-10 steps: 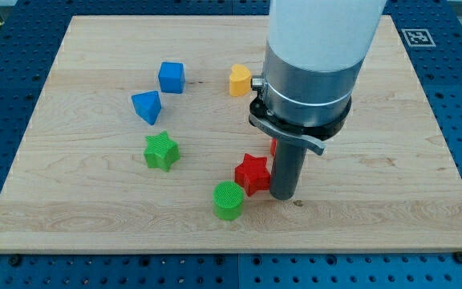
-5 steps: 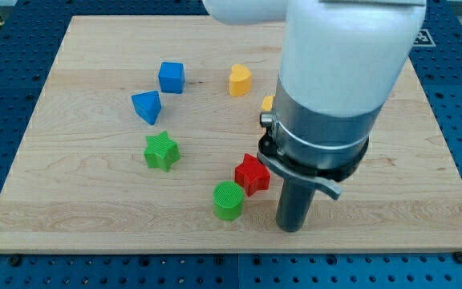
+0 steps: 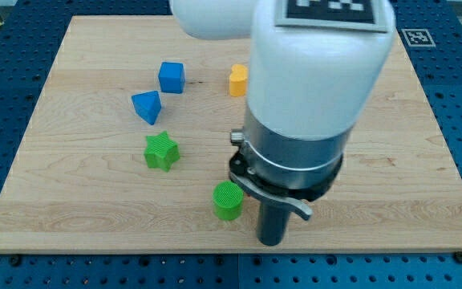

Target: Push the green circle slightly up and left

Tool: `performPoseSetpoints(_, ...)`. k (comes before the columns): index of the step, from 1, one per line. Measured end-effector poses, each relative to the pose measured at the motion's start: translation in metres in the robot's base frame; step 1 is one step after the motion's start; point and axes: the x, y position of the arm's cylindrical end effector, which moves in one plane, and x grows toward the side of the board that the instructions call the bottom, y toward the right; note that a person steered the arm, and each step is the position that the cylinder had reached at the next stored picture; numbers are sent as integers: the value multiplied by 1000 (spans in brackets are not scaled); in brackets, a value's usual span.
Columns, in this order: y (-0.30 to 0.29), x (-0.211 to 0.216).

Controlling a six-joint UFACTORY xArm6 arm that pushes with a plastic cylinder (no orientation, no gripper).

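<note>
The green circle (image 3: 228,200) stands on the wooden board (image 3: 70,177) near the view's bottom, left of centre. My tip (image 3: 272,242) rests on the board just below and to the right of it, a small gap apart. The arm's wide body covers the board above the tip and hides the red star that lay to the right of the green circle.
A green star (image 3: 161,151) lies up and left of the green circle. A blue triangular block (image 3: 147,106) and a blue cube (image 3: 172,77) sit further up. A yellow block (image 3: 238,80) shows partly beside the arm. The board's bottom edge runs just below my tip.
My tip has moved down and to the left, from right of the red star to below-right of the green circle. The arm now hides the red star. The blocks have not moved.
</note>
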Motion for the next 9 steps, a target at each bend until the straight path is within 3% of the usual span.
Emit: performPoseSetpoints(9, -9, -21)
